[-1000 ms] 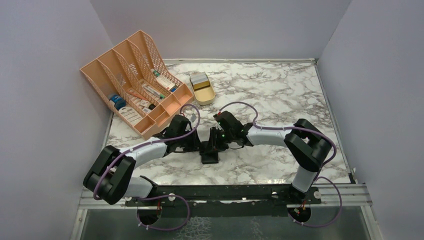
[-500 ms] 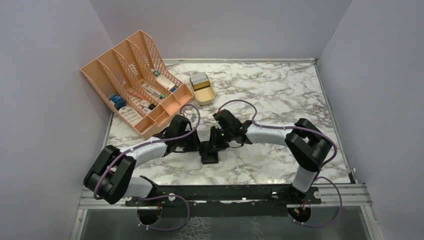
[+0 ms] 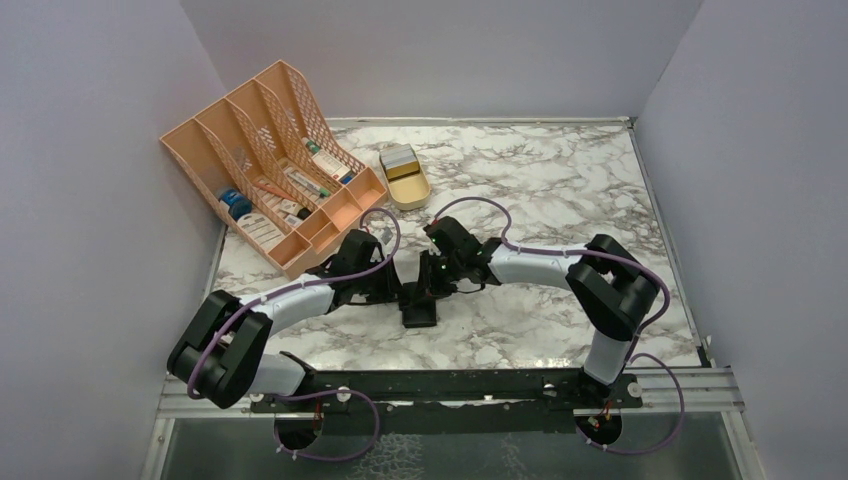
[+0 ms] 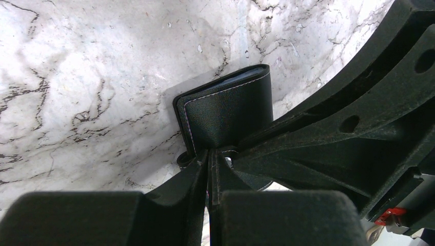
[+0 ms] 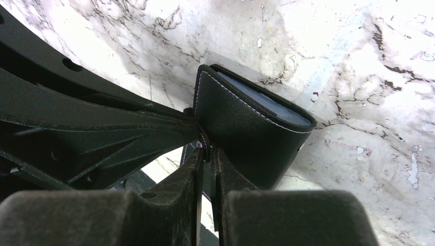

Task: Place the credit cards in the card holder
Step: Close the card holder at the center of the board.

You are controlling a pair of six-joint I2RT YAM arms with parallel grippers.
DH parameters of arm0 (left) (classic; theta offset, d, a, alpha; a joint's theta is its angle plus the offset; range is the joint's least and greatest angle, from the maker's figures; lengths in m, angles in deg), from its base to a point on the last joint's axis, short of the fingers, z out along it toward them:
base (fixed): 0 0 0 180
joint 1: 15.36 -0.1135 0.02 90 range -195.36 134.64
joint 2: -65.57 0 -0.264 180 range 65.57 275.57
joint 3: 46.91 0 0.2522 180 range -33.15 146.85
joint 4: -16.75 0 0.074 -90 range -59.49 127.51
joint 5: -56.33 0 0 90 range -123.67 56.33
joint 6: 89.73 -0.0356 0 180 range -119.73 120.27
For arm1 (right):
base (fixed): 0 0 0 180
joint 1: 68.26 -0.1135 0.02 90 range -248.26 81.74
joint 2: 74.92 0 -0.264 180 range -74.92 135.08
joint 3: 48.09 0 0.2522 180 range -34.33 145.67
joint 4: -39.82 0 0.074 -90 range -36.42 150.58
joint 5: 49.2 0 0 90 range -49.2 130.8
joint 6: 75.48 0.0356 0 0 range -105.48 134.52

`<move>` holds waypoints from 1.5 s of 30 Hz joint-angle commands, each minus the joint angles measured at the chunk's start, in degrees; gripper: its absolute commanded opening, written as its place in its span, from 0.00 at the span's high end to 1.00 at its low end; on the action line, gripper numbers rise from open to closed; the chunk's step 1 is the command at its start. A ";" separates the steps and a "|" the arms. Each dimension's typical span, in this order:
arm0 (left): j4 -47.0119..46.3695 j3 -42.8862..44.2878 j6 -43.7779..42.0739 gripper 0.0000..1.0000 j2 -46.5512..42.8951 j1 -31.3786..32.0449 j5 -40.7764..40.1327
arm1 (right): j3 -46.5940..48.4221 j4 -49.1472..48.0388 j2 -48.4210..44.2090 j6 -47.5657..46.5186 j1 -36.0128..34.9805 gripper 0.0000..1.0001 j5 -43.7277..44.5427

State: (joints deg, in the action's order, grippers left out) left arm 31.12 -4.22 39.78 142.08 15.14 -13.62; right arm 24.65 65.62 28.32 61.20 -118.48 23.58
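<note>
The black card holder point(image 3: 420, 314) lies between the two arms at the table's near middle. It shows folded, with pale stitching, in the left wrist view point(image 4: 228, 110) and in the right wrist view point(image 5: 246, 123), where blue-grey lining peeks out at its top. My left gripper point(image 3: 407, 297) point(image 4: 211, 160) is shut on a stitched flap edge from the left. My right gripper point(image 3: 431, 291) point(image 5: 208, 152) is pinched on the opposite flap edge. Pale grey credit cards point(image 3: 397, 158) sit stacked at the far end of the tan tin.
A tan oval tin point(image 3: 410, 187) stands at the back, left of centre. Beside it, a peach mesh file organiser point(image 3: 270, 165) holds labelled bottles and tubes. Lilac walls enclose the marble table point(image 3: 560, 180) on three sides. Both forearms crowd the near middle.
The right gripper's jaws have narrowed onto the card holder's flap, and its forearm has shifted slightly left. The left arm and the card holder have stayed put.
</note>
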 commanded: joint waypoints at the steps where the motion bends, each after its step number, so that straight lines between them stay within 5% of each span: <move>1: 1.52 -1.07 -1.27 0.91 0.82 0.02 -3.91 | 0.66 0.17 1.26 -0.78 0.25 0.91 0.63; 4: 1.56 -0.96 -1.06 0.90 0.83 0.00 -3.82 | 0.62 0.01 1.35 -1.05 0.17 0.99 0.35; 15: 3.15 1.18 -0.09 0.78 -1.45 0.03 -4.56 | -1.35 -0.83 -1.30 -1.33 0.21 0.99 0.71; 45: 2.33 2.09 -1.43 0.79 2.07 0.01 -5.39 | -2.25 0.11 -1.58 -0.78 0.21 0.99 2.62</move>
State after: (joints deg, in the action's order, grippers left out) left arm 33.24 -2.56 39.50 143.54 15.10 -17.66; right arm 22.68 64.13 26.68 60.76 -118.43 23.63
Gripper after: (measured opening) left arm 0.213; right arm 0.011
